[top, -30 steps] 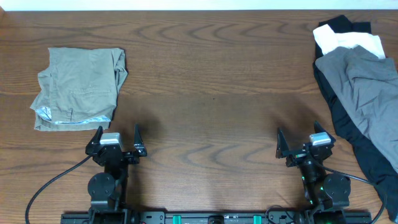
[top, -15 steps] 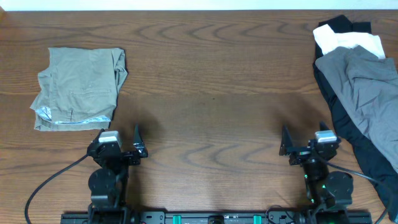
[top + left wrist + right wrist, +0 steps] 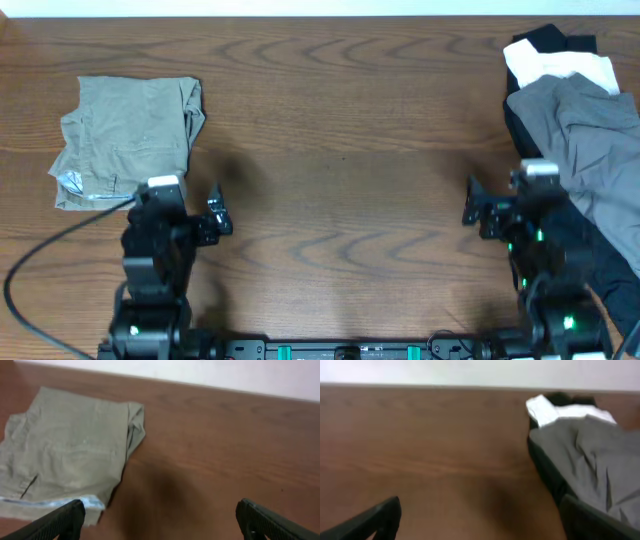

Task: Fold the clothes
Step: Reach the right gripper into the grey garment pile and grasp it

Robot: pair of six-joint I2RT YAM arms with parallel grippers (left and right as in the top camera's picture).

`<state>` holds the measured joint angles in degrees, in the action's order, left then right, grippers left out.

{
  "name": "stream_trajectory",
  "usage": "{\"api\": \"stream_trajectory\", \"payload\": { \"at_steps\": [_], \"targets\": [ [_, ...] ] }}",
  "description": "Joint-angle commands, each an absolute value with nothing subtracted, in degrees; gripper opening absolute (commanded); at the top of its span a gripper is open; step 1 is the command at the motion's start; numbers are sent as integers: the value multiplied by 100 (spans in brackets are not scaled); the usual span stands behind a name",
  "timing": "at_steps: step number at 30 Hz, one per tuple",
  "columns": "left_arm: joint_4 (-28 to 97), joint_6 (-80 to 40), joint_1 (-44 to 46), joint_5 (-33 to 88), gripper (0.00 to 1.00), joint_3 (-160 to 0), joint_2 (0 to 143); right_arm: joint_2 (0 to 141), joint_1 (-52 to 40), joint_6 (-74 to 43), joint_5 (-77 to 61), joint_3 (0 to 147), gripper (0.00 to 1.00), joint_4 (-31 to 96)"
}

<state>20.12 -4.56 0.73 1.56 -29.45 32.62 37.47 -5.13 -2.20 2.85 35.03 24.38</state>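
Note:
The grey shorts (image 3: 590, 140) lie crumpled at the table's right edge, on top of a black garment (image 3: 545, 195) and a white one (image 3: 560, 68). They also show in the right wrist view (image 3: 592, 462). My right gripper (image 3: 497, 203) is open and empty, just left of the pile's near edge; in its own view the gripper (image 3: 480, 520) hangs over bare wood. My left gripper (image 3: 185, 205) is open and empty by the near right corner of the folded khaki shorts (image 3: 125, 140), over wood in its own view (image 3: 160, 520).
The folded khaki shorts (image 3: 65, 460) lie at the left of the brown wooden table (image 3: 340, 130). The table's far edge meets a white wall (image 3: 470, 370). A black cable (image 3: 40, 270) trails from the left arm.
Both arms have lifted and moved away from the near edge. The left gripper has come closer to the khaki shorts, the right closer to the pile. No cloth has moved.

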Motion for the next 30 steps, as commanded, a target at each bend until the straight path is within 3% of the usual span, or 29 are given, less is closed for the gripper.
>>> {"api": "stream_trajectory", "payload": {
  "at_steps": [1, 7, 14, 24, 30],
  "targets": [
    [2495, -528, 38, 242, 98, -3653, 3710, 4576, -445, 49, 368, 4294, 99, 2799],
    [3267, -523, 38, 650, 98, -4488, 4191, 5828, -447, 132, 84, 5551, 99, 3570],
    [3216, -526, 38, 1004, 98, -4571, 4198, 6195, -62, 69, 705, 5874, 99, 3406],
    [3234, -526, 38, 1004, 98, -4571, 4195, 6860, 3295, -534, 980, 6119, 99, 3297],
    [3234, -526, 38, 1002, 98, -4571, 4198, 7590, 4788, -1308, 1194, 6117, 98, 3367]
  ]
}}
